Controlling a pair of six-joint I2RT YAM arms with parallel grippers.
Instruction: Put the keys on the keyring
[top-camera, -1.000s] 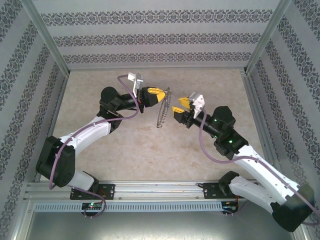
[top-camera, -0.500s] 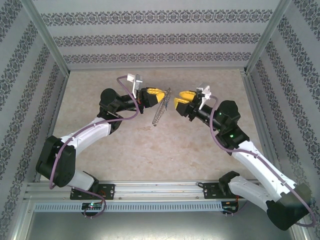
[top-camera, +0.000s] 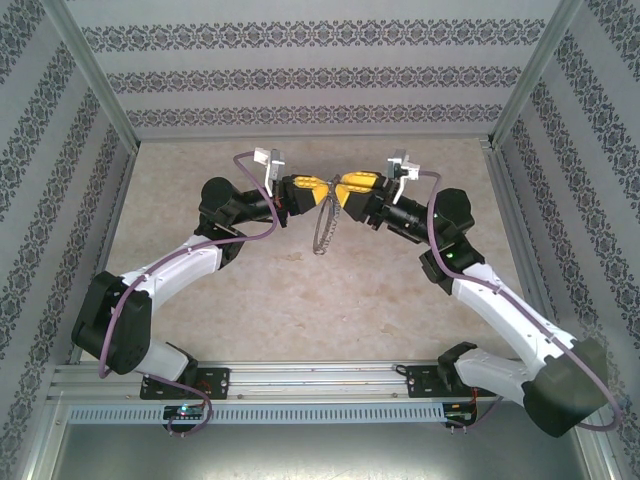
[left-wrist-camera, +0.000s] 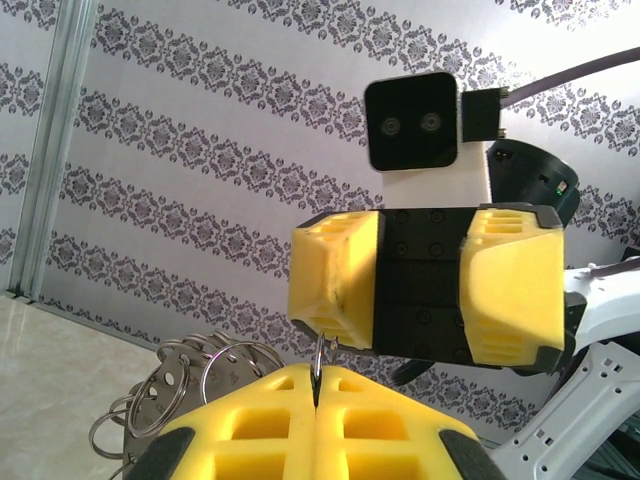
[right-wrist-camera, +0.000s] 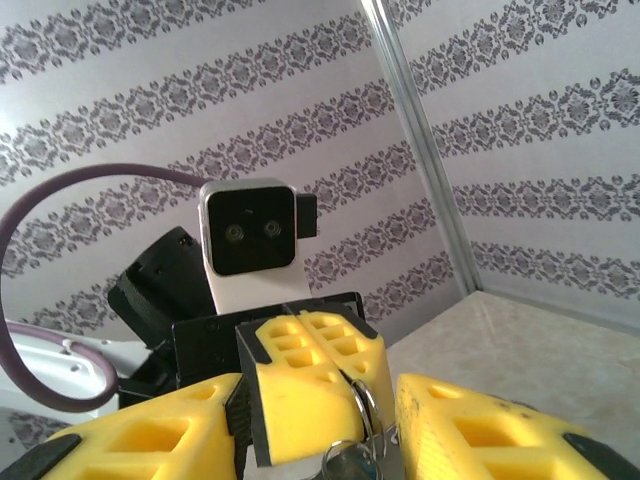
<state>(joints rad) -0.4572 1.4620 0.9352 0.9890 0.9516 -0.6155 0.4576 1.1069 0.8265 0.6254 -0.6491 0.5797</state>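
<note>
Wallpaper walls (top-camera: 320, 75), white with grey damask bands, close three sides. Beige mottled tabletop (top-camera: 300, 310). Aluminium posts (top-camera: 95, 75) stand at the back corners, and an aluminium rail (top-camera: 320, 378) runs along the near edge. Light is soft and even.

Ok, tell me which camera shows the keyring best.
Top external: the whole keyring hangs below where the left gripper and right gripper meet. Left wrist shows a thin stretch of its wire pinched in the shut gripper; right wrist, a bit of ring between its own fingers.

Overhead view looking down from behind, wrist views close (mutually facing)
</note>
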